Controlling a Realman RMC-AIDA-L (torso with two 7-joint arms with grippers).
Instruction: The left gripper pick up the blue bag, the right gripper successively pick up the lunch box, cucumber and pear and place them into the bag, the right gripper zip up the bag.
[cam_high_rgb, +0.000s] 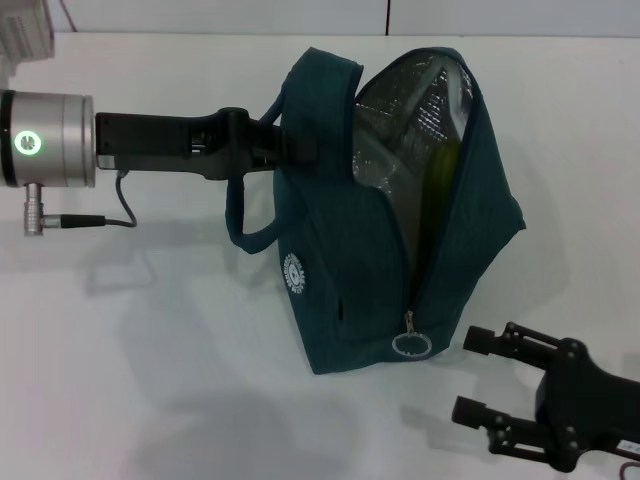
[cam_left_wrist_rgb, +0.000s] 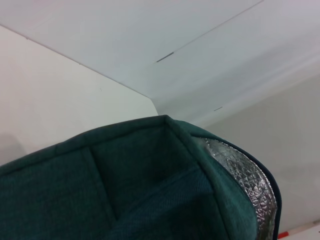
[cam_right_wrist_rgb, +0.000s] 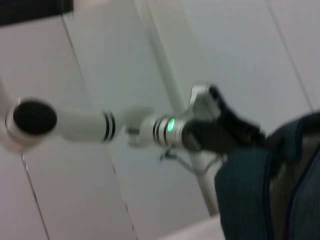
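- The head view alone takes in the whole scene: the blue bag (cam_high_rgb: 350, 240) stands on the white table (cam_high_rgb: 150, 380), its mouth gaping and the zip undone down to the ring zipper pull (cam_high_rgb: 411, 343) near its base.
- Through that opening, the head view shows silver foil lining (cam_high_rgb: 410, 110) and a yellow-green shape inside that is too dim to identify.
- The left gripper (cam_high_rgb: 285, 145) reaches in level from the left and is clamped on the bag's near handle at the top edge; a second handle (cam_high_rgb: 245, 220) hangs in a loose loop below it.
- The left wrist view shows the bag's (cam_left_wrist_rgb: 130, 185) teal fabric close up, with a strip of foil (cam_left_wrist_rgb: 250, 185) at its edge.
- The right wrist view gives the opposite side: the left arm (cam_right_wrist_rgb: 165, 127) with a green light, ending at the bag's (cam_right_wrist_rgb: 250, 195) top.
- The right gripper (cam_high_rgb: 480, 375) sits low at the table's near right, fingers spread and empty, just beside the zipper pull without touching the bag.
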